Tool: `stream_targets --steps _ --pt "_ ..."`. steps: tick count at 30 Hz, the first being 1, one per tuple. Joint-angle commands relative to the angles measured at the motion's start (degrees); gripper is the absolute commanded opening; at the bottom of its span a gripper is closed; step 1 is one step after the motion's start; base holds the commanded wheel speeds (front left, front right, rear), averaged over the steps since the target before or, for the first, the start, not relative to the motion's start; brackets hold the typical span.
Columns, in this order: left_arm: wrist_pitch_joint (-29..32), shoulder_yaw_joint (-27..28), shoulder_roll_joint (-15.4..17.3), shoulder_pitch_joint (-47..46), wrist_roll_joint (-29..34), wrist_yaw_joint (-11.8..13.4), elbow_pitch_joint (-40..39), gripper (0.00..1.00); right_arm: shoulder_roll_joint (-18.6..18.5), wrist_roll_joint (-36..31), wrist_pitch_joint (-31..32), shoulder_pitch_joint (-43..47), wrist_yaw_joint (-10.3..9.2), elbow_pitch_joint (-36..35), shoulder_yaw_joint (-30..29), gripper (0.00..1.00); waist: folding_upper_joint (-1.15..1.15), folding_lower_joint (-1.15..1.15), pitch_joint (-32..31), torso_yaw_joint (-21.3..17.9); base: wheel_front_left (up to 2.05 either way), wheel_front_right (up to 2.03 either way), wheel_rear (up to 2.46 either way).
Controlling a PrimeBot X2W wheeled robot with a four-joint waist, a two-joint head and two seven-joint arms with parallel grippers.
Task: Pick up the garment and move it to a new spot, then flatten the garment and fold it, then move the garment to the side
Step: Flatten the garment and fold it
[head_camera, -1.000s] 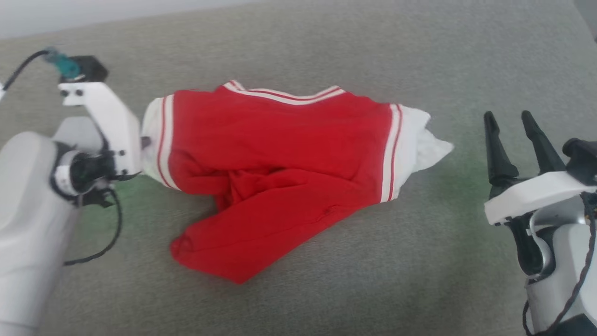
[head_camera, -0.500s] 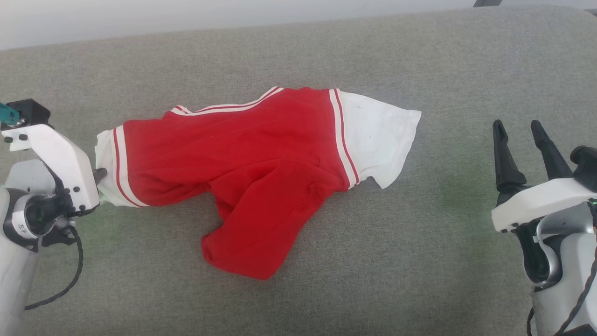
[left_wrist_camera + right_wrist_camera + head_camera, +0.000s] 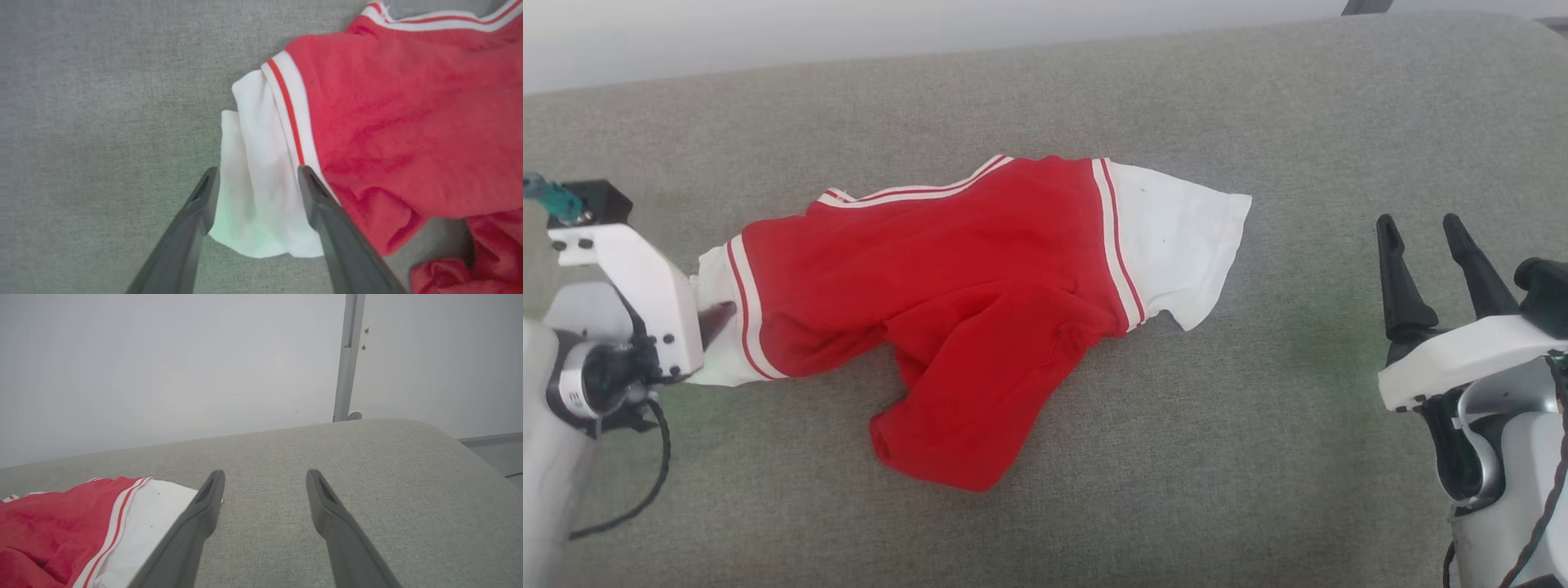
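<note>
The garment [image 3: 964,302] is lying crumpled on the couch [image 3: 1258,457]. The left gripper [image 3: 258,171], released, is straddling its white sleeve [image 3: 253,134]; the right gripper [image 3: 1419,222] is idling, likewise spread. Risk: a shallow pinch catching one layer, the sleeve slipping free.

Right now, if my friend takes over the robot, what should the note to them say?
Left pincer: open, fingers either side of a white sleeve of the garment, not clamped.
Right pincer: open, over the grey cushion, apart from the garment.
Garment: bunched on the cushion, red body crumpled.
Done: no flattening or fold shows.
Left: flatten, fold, move aside.
</note>
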Motion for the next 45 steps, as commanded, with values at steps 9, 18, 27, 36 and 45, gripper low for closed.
stream_targets --steps 9,18,27,36,45 --pt "1.5 -1.8 1.0 -6.8 3.0 -0.9 6.7 1.00 -0.8 0.4 1.2 -0.5 -0.02 -1.5 0.7 1.00 0.00 0.00 1.8 -0.8 0.00 0.00 0.00" --pt "3.2 -3.1 1.3 -11.4 4.3 -1.3 12.8 1.00 -1.5 0.8 2.0 -1.2 -0.02 -2.7 0.6 1.00 0.00 0.00 4.6 -1.5 0.00 0.00 0.00" --pt "9.0 -4.2 -3.4 -11.2 1.3 -0.2 18.0 1.00 -1.3 1.0 2.7 -1.7 -0.02 -3.2 0.2 1.00 0.00 0.00 6.1 -1.2 0.00 0.00 0.00" --pt "15.9 -3.9 -6.2 -11.7 -1.2 4.8 15.1 0.88 -1.7 0.5 4.3 -2.4 -0.02 -3.9 -0.1 1.00 0.00 0.00 6.4 -0.3 0.00 0.00 0.00" --pt "9.9 -3.1 -6.3 -12.4 -0.6 3.7 12.3 0.00 -3.2 2.3 10.1 -5.6 -0.02 -2.5 2.3 1.00 0.00 0.00 7.4 0.9 0.00 0.00 0.00"
